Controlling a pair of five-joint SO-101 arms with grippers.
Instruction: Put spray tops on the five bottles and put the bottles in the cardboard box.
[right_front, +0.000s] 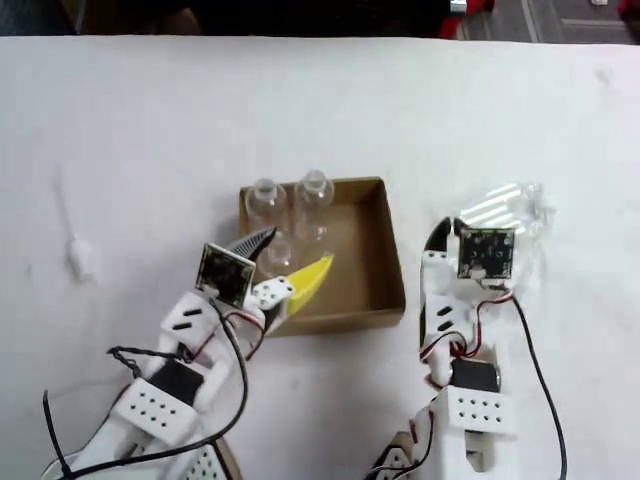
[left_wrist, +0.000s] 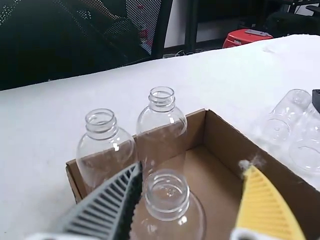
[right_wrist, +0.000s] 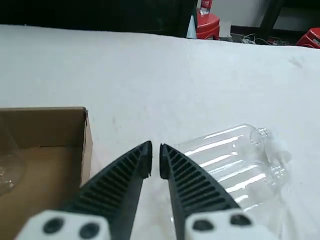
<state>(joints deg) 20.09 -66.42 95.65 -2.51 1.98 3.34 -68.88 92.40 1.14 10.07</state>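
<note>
Where the white table carries the cardboard box near its middle, the left gripper hangs over the box's near-left part. Its jaws are spread wide, with the dark ribbed finger on one side and the yellow finger on the other. Nothing is clamped.

Three bottles stand upright in the box, all with open necks.
- The corner bottle is at the far-left corner, against the far wall.
- The second bottle is just beside it along the same wall.
- The near bottle stands on the box floor between the left gripper's fingers. The dark finger is just beside its shoulder; contact cannot be told. The yellow finger is well apart from it.

The right gripper is over the table to the right of the box. Its dark ribbed fingers are drawn together with only a thin slit between the tips, and they hold nothing. The tips sit between the box's right wall and two bottles outside the box, close to the bottles.

The first loose bottle and the second loose bottle lie on their sides on the cloth. They are side by side and touching, with necks turned away from the box. Both are clear, with open necks.
</note>
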